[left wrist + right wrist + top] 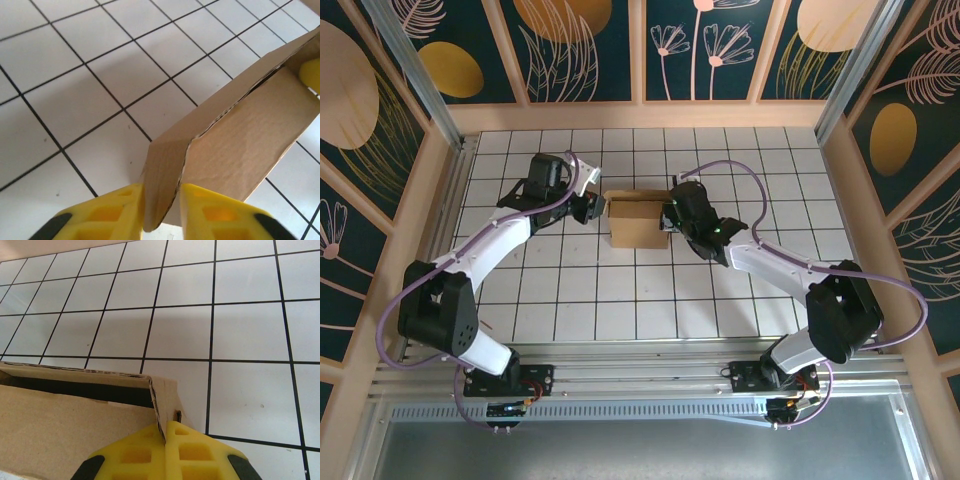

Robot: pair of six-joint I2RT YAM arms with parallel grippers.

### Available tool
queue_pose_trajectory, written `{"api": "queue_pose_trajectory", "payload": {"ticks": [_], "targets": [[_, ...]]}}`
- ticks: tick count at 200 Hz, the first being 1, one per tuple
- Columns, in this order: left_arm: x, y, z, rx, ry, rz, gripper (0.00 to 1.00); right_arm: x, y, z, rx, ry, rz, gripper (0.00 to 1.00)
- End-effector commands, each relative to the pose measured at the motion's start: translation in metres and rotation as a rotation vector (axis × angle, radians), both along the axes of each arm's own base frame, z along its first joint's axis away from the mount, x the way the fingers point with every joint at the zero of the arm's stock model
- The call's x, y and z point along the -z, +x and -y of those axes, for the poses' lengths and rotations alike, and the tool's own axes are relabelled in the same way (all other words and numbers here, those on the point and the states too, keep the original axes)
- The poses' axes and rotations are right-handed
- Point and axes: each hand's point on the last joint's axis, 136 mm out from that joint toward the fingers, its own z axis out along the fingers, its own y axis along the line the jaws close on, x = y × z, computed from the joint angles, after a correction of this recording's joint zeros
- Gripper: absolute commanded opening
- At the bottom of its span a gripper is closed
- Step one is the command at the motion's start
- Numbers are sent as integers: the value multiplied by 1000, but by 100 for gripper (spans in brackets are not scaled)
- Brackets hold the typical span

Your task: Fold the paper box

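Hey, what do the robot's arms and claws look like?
The left arm and right arm both have white links and black joint housings, and a purple cable loops along each. The left claw and right claw have yellow fingers with moulded pockets and black patches.

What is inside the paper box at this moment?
Inside the paper box: bare cardboard walls and, at the far end, a yellow fingertip of the right gripper. Its bottom is hidden by the walls.
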Motion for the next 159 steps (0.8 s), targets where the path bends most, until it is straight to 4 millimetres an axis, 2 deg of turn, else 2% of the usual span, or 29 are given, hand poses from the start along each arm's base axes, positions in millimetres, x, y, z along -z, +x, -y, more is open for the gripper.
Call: {"api": "queue_pose_trajectory", "payload": {"ticks": [1,54,86,128,159], "targets": [[-18,-1,8,13,-79,22,19,34,-18,1,-41,-78,-119,2],[-19,-8,11,8,-125,-21,4,34,-17,0,-38,-72,-120,2],[-33,-7,16,-12,-201,-55,0,34,-18,-1,-38,-71,-123,1],[-47,-5,25,-62,-299,-117,0,37,-18,-1,-36,-74,-128,1],[-40,-6,41,-57,-301,-166,0,39,-18,-3,-41,-79,-130,1]]}}
